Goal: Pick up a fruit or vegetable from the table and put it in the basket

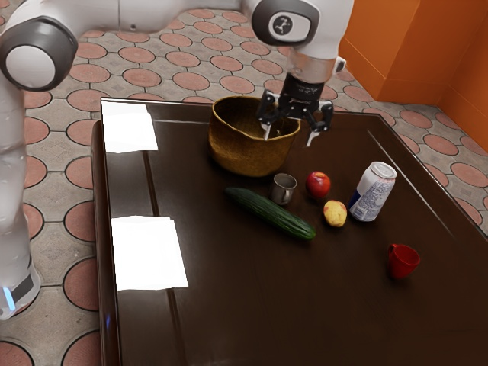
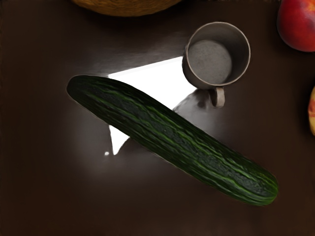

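FOUND ON BENCH [image 1: 229, 305]: CUCUMBER [image 1: 269, 213], BELOW SPREAD CLAW [image 1: 290, 133]

Located the cucumber lying flat on the dark bench, set diagonally, from a far end toward the exterior view's left to a near end toward its right. Observed the claw hanging above the bench, spread, with a gap between its fingertips and pinching nothing. Confirmed in the wrist view: cucumber underneath the hand, green and ridged.

Noted just beside the cucumber, on its far side and apart from it, a metal mug [image 1: 282, 191], upright and handled. Found beyond the cucumber's far end a brown basket [image 1: 248, 156], standing upright and partly behind the claw in the exterior view.

Recorded to the right of the mug a red fruit [image 1: 318, 185]; nearer, just beside the cucumber's near end, a yellowish fruit [image 1: 335, 214]. Listed farther right an upright can [image 1: 370, 197], and nearer still, well apart from the basket, a red cup [image 1: 402, 261].

Logged bright patches [image 1: 149, 252] along the bench's left side. Registered round paving stones [image 1: 191, 81] around the bench and an orange wall [image 1: 389, 46] at far right.
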Action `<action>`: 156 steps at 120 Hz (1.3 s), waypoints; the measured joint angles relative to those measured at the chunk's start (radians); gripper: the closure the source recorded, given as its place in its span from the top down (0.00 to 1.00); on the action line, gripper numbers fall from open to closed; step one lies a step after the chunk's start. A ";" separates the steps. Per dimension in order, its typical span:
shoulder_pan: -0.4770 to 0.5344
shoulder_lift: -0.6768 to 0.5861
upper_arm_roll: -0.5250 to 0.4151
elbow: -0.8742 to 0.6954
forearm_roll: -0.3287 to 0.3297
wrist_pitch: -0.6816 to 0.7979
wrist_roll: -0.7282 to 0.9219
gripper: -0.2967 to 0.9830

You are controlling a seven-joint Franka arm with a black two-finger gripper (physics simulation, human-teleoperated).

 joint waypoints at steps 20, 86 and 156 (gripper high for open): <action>0.000 -0.019 -0.003 0.000 -0.027 -0.004 -0.251 0.77; -0.009 0.194 0.041 0.008 -0.048 0.091 -0.594 0.77; -0.053 0.200 0.097 -0.206 -0.063 0.362 -0.645 0.77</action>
